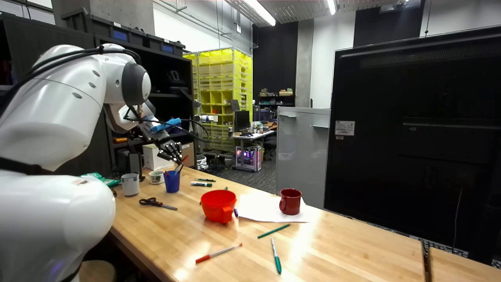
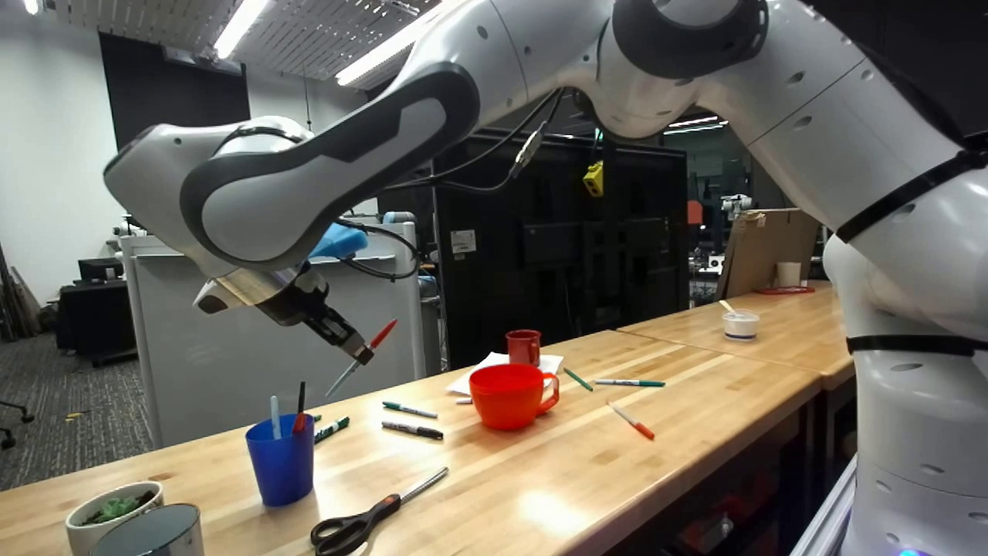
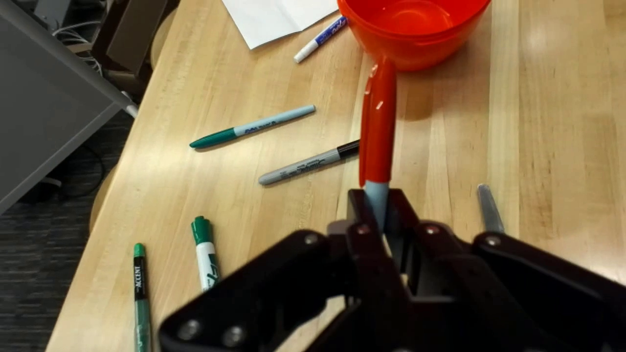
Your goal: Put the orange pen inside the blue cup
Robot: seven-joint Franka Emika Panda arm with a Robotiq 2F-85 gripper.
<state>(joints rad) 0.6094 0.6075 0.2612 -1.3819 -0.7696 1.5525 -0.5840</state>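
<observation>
My gripper (image 2: 361,352) is shut on a pen with an orange-red cap (image 3: 379,122) and a grey body; I take it as the orange pen. In an exterior view the pen (image 2: 384,333) hangs tilted, cap up, grey end down toward the cup. The gripper also shows in the wrist view (image 3: 375,210). The blue cup (image 2: 279,469) stands upright on the table, also seen in an exterior view (image 1: 172,183), with a few pens inside. The gripper is above the cup's height and, in an exterior view, to its right. The cup is out of the wrist view.
A red bowl (image 2: 505,398), dark red cup (image 2: 523,347), scissors (image 2: 370,517), grey mug (image 1: 130,185) and plant pot (image 1: 156,177) stand or lie on the table (image 2: 494,494). Several markers lie scattered. Another red-capped pen (image 1: 219,253) lies near the front edge.
</observation>
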